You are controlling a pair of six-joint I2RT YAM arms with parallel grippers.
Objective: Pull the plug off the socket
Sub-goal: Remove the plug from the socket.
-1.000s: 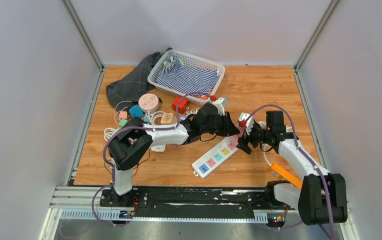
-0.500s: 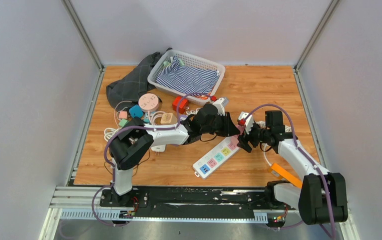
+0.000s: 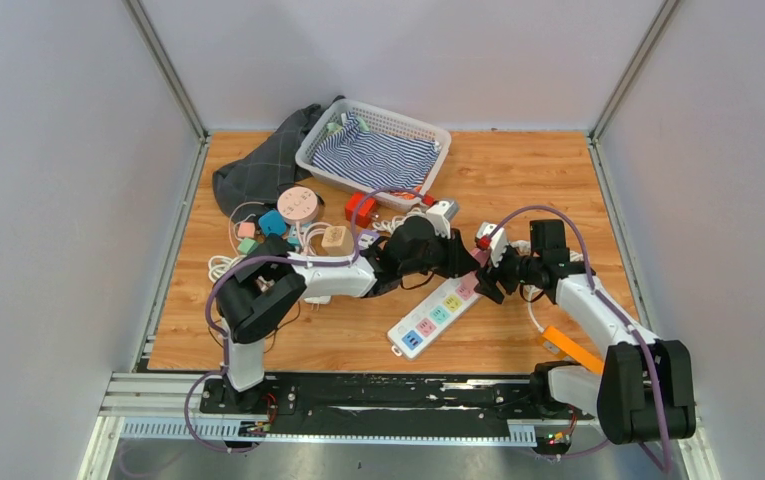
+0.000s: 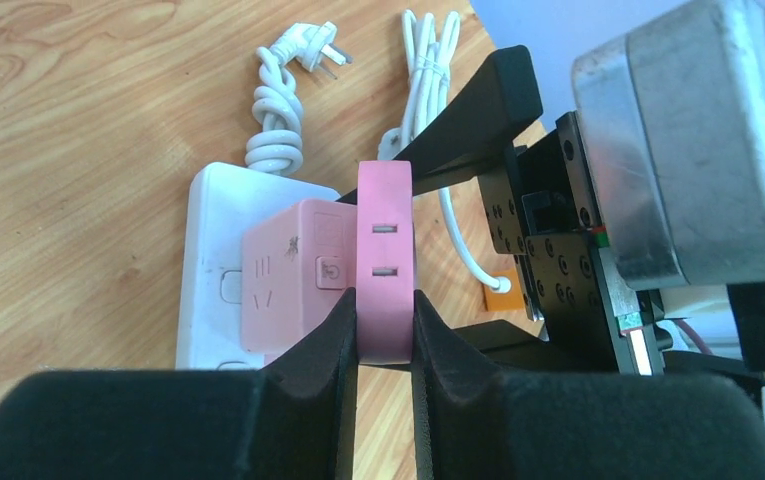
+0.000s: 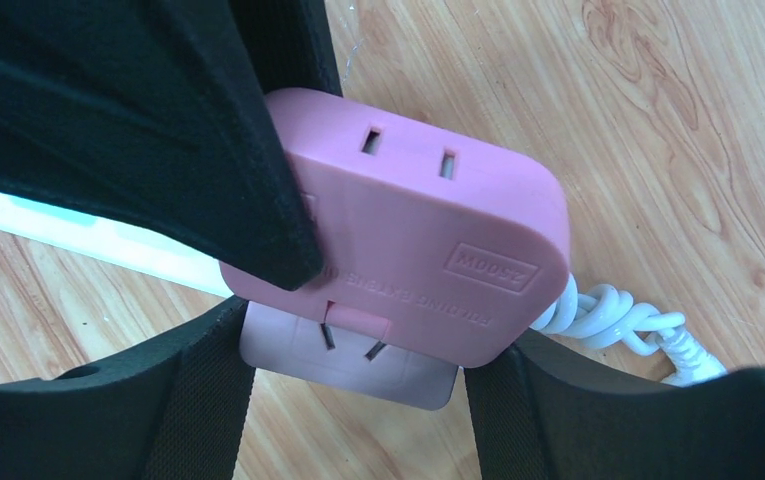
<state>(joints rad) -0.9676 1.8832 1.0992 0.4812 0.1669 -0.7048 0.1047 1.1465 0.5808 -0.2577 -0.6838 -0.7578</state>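
Observation:
The pink plug (image 4: 386,260) is a flat block with two slots on its edge, plugged into the pink end section (image 5: 358,372) of the white power strip (image 3: 428,318). My left gripper (image 4: 386,305) is shut on the plug's two flat sides. In the right wrist view the plug (image 5: 428,240) sits tilted up off the socket face, with two dark socket slots showing below it. My right gripper (image 5: 358,350) is shut across the strip's pink end, one finger on each side. In the top view both grippers (image 3: 463,258) (image 3: 490,280) meet at the strip's far end.
The strip's coiled white cable (image 4: 278,90) lies behind it. A white basket (image 3: 428,128) with striped cloth stands at the back, beside a dark cloth (image 3: 258,170). Several small adapters and cords (image 3: 288,222), a red block (image 3: 360,208) and an orange piece (image 3: 568,348) lie around.
My left arm has turned slightly with the plug in it. The strip's far end has shifted a little. The right arm has barely moved.

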